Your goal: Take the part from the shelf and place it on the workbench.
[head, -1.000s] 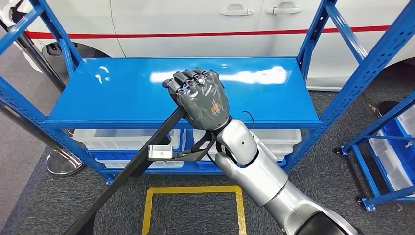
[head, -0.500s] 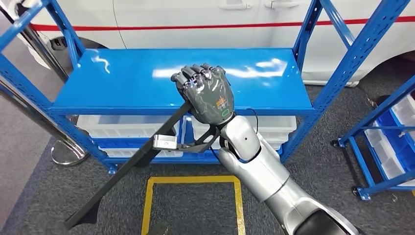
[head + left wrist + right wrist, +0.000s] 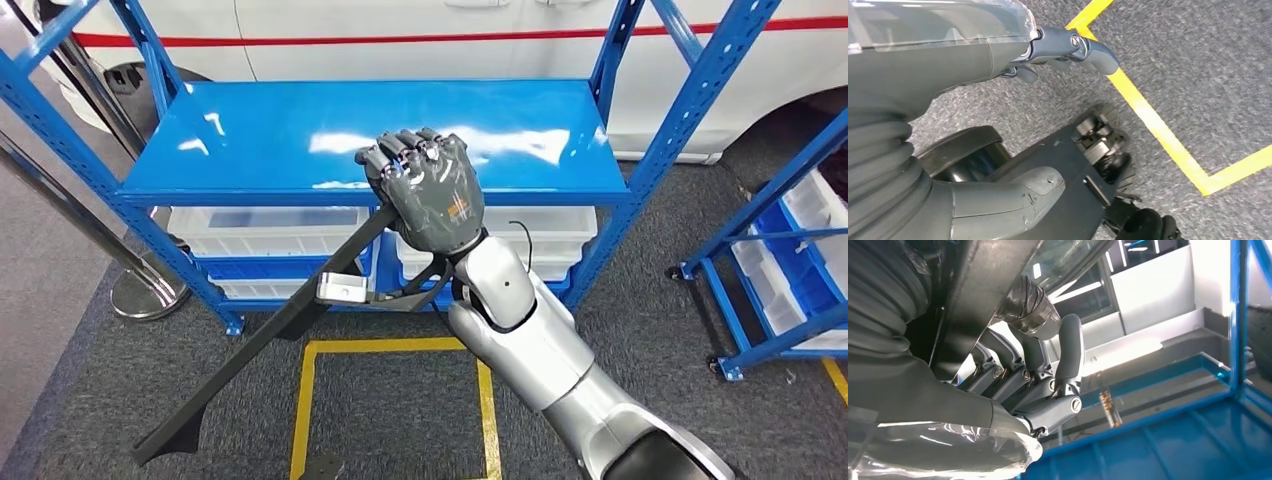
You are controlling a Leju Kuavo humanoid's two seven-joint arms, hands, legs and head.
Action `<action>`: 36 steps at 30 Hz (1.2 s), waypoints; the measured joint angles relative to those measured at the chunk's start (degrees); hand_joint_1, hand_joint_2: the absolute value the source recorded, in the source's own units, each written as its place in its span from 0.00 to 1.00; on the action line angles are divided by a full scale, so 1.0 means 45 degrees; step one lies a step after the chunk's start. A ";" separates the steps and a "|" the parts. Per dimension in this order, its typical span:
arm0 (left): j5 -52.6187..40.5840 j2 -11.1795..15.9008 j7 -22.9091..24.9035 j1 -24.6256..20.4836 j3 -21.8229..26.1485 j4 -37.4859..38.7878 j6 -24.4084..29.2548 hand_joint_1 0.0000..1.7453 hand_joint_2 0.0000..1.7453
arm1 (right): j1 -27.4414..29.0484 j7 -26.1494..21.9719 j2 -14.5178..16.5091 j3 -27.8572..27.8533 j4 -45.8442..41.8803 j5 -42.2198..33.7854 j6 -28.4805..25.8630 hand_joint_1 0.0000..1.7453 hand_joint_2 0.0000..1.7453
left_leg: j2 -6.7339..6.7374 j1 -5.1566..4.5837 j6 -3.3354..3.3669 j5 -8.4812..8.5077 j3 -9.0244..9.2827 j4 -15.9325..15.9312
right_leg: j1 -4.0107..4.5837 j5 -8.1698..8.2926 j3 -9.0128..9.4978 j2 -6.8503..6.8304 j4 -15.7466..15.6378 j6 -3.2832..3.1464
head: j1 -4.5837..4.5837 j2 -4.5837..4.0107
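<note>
- My right hand [image 3: 432, 196] has its fingers wrapped tight round the top end of the part [image 3: 275, 335], a long flat black bar; in the right wrist view the fingers [image 3: 1020, 377] curl over its dark edge [image 3: 973, 295].
- From that grip the part runs down toward 7 o'clock in the head view, crossing in front of the shelf's lower level and ending above the carpet [image 3: 100, 380] beside the yellow floor marking [image 3: 303, 400]. It touches no shelf surface that I can see.
- The blue shelf [image 3: 300, 140] lies at 12 o'clock from my hand, its top board bare and glossy. Clear bins [image 3: 250, 228] sit on the level under it, and a white car [image 3: 420, 30] stands behind.
- My left hand [image 3: 998, 55] hangs low over the carpet; its fingers [image 3: 1083, 47] look loosely extended and I see nothing in them, though part of the hand is out of frame.
- Progress, as I judge it: the taking is done, since the part is off the shelf and carried in my grip.
- Left to do: find the workbench, which I can't make out here, carry the part there and set it down. A second blue rack [image 3: 790, 260] at 3 o'clock holds bins and does not look like the target.
</note>
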 joint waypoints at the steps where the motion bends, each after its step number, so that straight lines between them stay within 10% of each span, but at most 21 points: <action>1: -0.0001 0.0000 0.0001 0.0002 0.0000 0.0000 -0.0001 0.00 1.00 | -0.0001 0.0000 -0.0002 -0.0004 -0.0005 0.0000 -0.0002 1.00 1.00 | -0.0004 0.0023 -0.0088 0.0088 -0.0019 -0.0024 | 0.0011 0.0095 -0.0055 0.0005 -0.0023 -0.0105 | 0.0000 0.0000; 3: -0.0001 -0.0001 0.0004 0.0007 0.0000 0.0000 -0.0004 0.00 1.00 | -0.0003 -0.0001 -0.0004 -0.0007 -0.0002 0.0000 -0.0002 1.00 1.00 | -0.0022 0.0090 -0.0237 -0.0158 -0.0169 0.0186 | 0.0008 0.0337 -0.0200 -0.0034 -0.0121 -0.0329 | -0.0004 0.0000; 8: -0.0023 -0.0005 0.0000 0.0008 0.0000 0.0000 -0.0006 0.00 1.00 | -0.0004 -0.0007 -0.0001 -0.0008 -0.0002 0.0000 0.0000 1.00 1.00 | -0.0034 0.0150 -0.0413 -0.2483 -0.0907 0.3318 | 0.0018 0.1051 -0.1024 -0.0082 -0.0174 -0.0556 | -0.0018 0.0000; 13: -0.0050 -0.0005 -0.0001 -0.0012 0.0000 0.0000 -0.0005 0.00 1.00 | 0.0002 -0.0024 -0.0001 -0.0008 0.0001 0.0000 0.0000 1.00 1.00 | -0.0035 0.0126 -0.0300 -0.1495 0.0498 0.2243 | 0.0036 0.1539 -0.1660 -0.0073 -0.0145 -0.0500 | -0.0021 0.0000; 20: -0.0050 -0.0005 -0.0004 -0.0027 0.0000 0.0000 -0.0005 0.00 1.00 | -0.0003 -0.0024 -0.0001 -0.0011 -0.0002 0.0000 0.0000 1.00 1.00 | -0.0037 0.0116 -0.0267 -0.1419 0.0887 0.1746 | 0.0036 0.1601 -0.1714 -0.0066 -0.0139 -0.0481 | -0.0021 0.0000; 23: -0.0047 -0.0005 -0.0008 -0.0109 0.0001 0.0000 0.0022 0.00 1.00 | -0.0045 -0.0038 0.0012 -0.0027 -0.0006 0.0004 0.0004 1.00 1.00 | -0.0052 0.0012 -0.0110 -0.1701 0.1843 0.0263 | 0.0040 0.1881 -0.1808 -0.0077 -0.0203 -0.0318 | -0.0020 0.0000; 27: -0.0041 -0.0049 0.0004 -0.0223 0.0010 0.0000 0.0068 0.00 1.00 | -0.0178 -0.0126 0.0028 -0.0086 0.0011 0.0005 0.0024 1.00 1.00 | 0.0055 0.0006 0.0374 -0.0471 0.0849 -0.0463 | -0.0055 -0.0281 -0.2665 -0.0048 0.3223 0.0192 | -0.0011 0.0000; 29: -0.0036 -0.0049 0.0004 -0.0224 0.0011 0.0000 0.0068 0.00 1.00 | -0.0182 -0.0127 0.0024 -0.0086 0.0015 0.0005 0.0024 1.00 1.00 | 0.0055 0.0014 0.0301 -0.0218 0.0430 -0.0367 | -0.0075 0.0284 -0.1797 -0.0054 0.2586 0.0198 | -0.0011 0.0000; 32: -0.0034 -0.0052 0.0004 -0.0227 0.0013 0.0000 0.0068 0.00 1.00 | -0.0212 -0.0136 0.0052 -0.0089 0.0000 0.0013 0.0024 1.00 1.00 | 0.0042 0.0006 0.0106 0.0048 0.0020 -0.0177 | -0.0011 0.0149 -0.0102 -0.0028 0.0292 0.0060 | -0.0022 0.0000; 36: -0.0030 -0.0067 0.0009 -0.0215 0.0015 0.0000 0.0069 0.00 1.00 | -0.0249 -0.0141 0.0068 -0.0091 0.0004 0.0019 0.0032 1.00 1.00 | 0.0011 0.0071 -0.0206 0.0176 -0.0168 -0.0123 | 0.0045 0.0306 -0.0022 -0.0054 -0.0309 -0.0290 | -0.0018 0.0000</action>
